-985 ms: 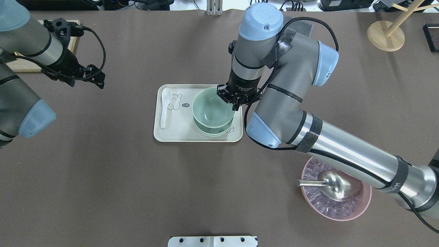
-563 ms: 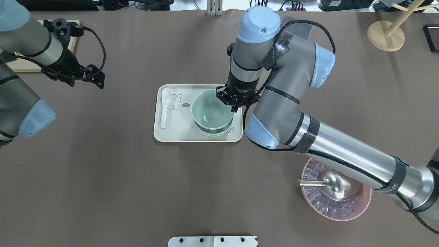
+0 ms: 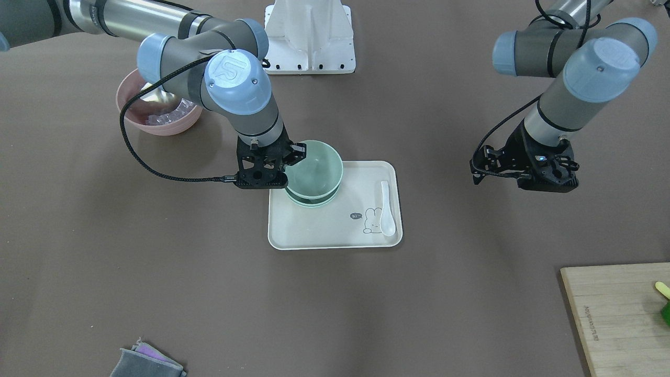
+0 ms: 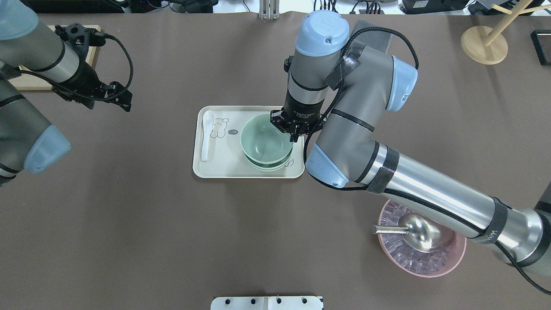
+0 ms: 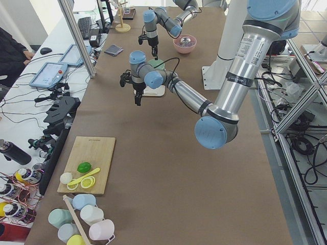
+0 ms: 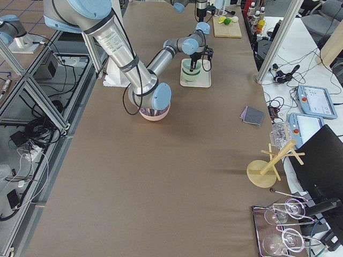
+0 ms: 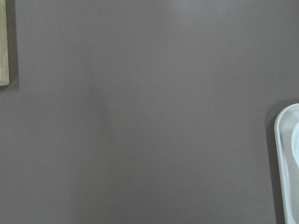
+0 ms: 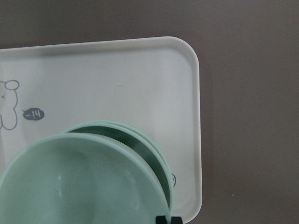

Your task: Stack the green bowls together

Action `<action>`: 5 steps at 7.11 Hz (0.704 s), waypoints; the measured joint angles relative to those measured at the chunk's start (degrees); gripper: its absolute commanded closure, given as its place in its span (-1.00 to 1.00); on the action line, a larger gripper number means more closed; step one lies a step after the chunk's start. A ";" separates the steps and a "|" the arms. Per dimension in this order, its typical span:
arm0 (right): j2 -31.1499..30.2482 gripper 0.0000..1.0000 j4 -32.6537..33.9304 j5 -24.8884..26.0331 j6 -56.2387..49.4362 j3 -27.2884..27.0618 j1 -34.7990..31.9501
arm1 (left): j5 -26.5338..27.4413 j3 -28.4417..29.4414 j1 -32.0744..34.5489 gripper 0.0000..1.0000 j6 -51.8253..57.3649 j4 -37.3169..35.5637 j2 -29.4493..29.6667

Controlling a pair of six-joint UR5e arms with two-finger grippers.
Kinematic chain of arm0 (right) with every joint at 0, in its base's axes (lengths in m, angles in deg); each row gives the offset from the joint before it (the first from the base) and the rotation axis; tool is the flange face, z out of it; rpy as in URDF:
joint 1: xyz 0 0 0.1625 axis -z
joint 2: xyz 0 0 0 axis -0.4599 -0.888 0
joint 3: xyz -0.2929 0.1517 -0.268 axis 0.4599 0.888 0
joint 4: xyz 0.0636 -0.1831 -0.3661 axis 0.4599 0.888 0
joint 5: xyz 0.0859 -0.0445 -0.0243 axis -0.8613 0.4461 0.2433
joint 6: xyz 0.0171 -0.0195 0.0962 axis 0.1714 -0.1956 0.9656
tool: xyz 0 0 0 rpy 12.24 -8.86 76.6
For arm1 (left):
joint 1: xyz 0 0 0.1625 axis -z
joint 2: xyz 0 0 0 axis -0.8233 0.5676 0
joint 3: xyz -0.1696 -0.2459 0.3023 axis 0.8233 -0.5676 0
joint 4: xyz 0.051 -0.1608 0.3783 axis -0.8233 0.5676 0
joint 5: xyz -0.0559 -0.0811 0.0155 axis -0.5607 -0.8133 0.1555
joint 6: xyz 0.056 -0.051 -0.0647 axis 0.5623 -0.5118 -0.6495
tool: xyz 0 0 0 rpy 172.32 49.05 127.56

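Three green bowls are on or over the cream tray (image 4: 215, 165). Two sit nested on the tray, their rims showing (image 4: 269, 166) under the third. My right gripper (image 4: 294, 130) is shut on the rim of the top green bowl (image 4: 263, 140) and holds it slightly tilted just above the nested pair. In the right wrist view the held bowl (image 8: 79, 186) fills the lower left, with the lower rims (image 8: 156, 156) behind it. My left gripper (image 4: 122, 98) hangs open and empty over bare table, far left of the tray.
A white spoon (image 4: 206, 133) lies on the tray's left side. A pink bowl (image 4: 424, 267) with ice and a metal scoop (image 4: 419, 234) sits at the front right under my right arm. A wooden board (image 3: 617, 314) and a wooden stand (image 4: 484, 45) are at the corners.
My right gripper has lowered the held bowl slightly over the nested pair. The left arm has not moved.
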 measured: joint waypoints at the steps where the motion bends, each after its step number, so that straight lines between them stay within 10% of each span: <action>1: 0.01 1.00 -0.02 0.00 -0.04 0.11 0.10 | 0.00 0.04 -0.03 -0.94 0.00 0.00 0.00; 5: -0.17 1.00 -2.01 0.75 0.01 1.20 0.62 | 0.00 0.07 -0.09 -0.94 0.00 0.00 0.00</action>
